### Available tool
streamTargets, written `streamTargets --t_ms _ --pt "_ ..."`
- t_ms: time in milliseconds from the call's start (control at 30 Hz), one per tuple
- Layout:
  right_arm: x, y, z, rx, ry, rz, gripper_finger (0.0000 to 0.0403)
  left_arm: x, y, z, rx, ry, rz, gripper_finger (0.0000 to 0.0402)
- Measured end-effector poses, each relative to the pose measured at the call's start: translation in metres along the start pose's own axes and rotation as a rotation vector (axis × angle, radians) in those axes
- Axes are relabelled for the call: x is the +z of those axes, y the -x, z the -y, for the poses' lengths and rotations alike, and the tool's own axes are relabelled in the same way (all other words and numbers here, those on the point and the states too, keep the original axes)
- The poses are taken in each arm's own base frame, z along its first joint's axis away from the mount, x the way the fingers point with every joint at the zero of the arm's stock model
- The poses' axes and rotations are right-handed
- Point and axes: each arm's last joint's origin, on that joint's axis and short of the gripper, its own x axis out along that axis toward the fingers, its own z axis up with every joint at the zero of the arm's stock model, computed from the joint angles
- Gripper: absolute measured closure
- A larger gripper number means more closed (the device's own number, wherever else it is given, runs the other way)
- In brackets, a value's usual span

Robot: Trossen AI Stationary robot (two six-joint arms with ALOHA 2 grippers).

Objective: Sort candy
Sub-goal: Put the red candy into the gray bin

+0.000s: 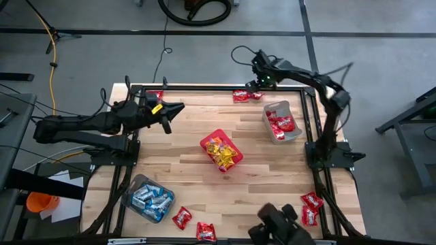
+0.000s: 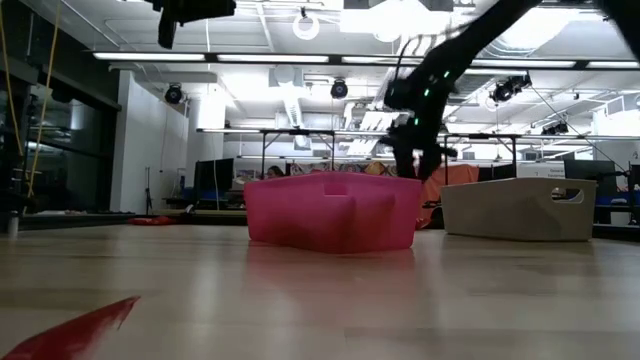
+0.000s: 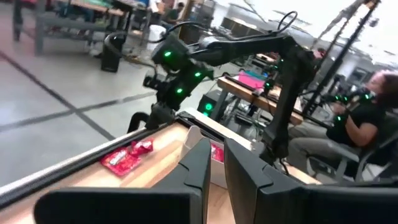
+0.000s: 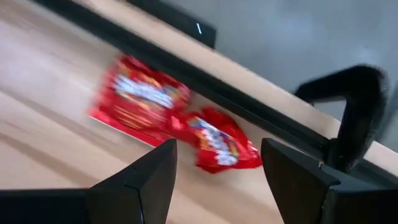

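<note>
Seen from above, right gripper (image 1: 257,80) sits at the far table edge, just beside two red candy packets (image 1: 246,95) lying against the frame rail; fingers spread, nothing held. Left gripper (image 1: 165,111) is over the far-left part of the table (image 1: 272,177), fingers pinched nearly together, empty as far as this view tells. Red bin (image 1: 221,151) mid-table holds yellow candy (image 1: 225,155). Grey tub (image 1: 282,122) on the right holds red packets. Clear tub (image 1: 147,197) near-left holds blue-and-white candy (image 1: 151,197). Loose red packets: two near the front edge (image 1: 193,224), two at the front-right corner (image 1: 310,208), one by the far-left corner (image 1: 159,95).

Low view: red bin (image 2: 332,211) centre, grey tub (image 2: 518,208) to its right, right arm coming down behind them, a red packet (image 2: 75,330) blurred in the foreground.

Left wrist view: own fingers (image 3: 198,169) close with a thin gap, nothing between them; right arm beyond, red packets (image 3: 127,155) on the table by the rail; a seated person (image 3: 357,124) in the background.

Right wrist view: fingers (image 4: 149,180) wide apart and empty, the two red packets (image 4: 174,121) just ahead, touching each other beside the rail.
</note>
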Motion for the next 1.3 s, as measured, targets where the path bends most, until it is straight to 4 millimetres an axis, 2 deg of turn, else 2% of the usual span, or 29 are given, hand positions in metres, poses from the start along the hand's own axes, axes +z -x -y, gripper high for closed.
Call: streamTargets --t_ms 167,333,533,600,667,733,800,867,1000,1100,1200,1300 --pt "0.005 -0.046 0.006 -0.028 0.065 -0.157 0.0174 -0.003 -0.004 0.0 0.024 0.07 -0.008 0.0371" --pt "-0.004 -0.078 0.003 0.013 0.095 -0.255 0.0174 -0.006 -0.008 0.0 0.032 0.096 -0.024 0.0371" --pt "-0.012 -0.093 -0.004 0.005 0.148 -0.3 0.0179 -0.009 -0.011 0.001 0.039 0.114 -0.038 0.0371" --pt "-0.013 -0.092 -0.007 0.005 0.185 -0.298 0.0197 -0.009 -0.012 0.001 0.04 0.119 -0.04 0.0371" --pt "-0.012 -0.086 -0.011 0.006 0.215 -0.284 0.0233 -0.009 -0.011 0.001 0.04 0.12 -0.038 0.0371" --pt "-0.013 -0.075 -0.014 0.017 0.233 -0.286 0.0288 -0.007 -0.009 0.0 0.033 0.123 -0.033 0.0371" --pt "-0.009 -0.055 -0.017 0.047 0.251 -0.237 0.0354 -0.004 -0.005 0.001 0.005 0.134 -0.021 0.0371" --pt "-0.003 -0.028 -0.018 0.079 0.25 -0.171 0.0385 -0.001 -0.001 0.001 -0.038 0.139 -0.026 0.0371" --pt "-0.005 0.025 -0.02 0.093 0.188 -0.105 0.0365 0.005 0.009 0.002 -0.109 0.105 -0.015 0.0371" --pt "-0.016 0.073 -0.028 0.086 0.147 -0.035 0.0376 0.007 0.015 0.0 -0.124 0.047 -0.018 0.0371" --pt "-0.041 0.102 -0.037 0.033 0.095 -0.015 0.0395 0.004 0.019 -0.003 -0.111 0.016 -0.053 0.0371" --pt "-0.077 0.121 -0.045 -0.01 0.006 -0.01 0.0389 -0.002 0.02 -0.005 -0.109 -0.005 -0.121 0.0371"
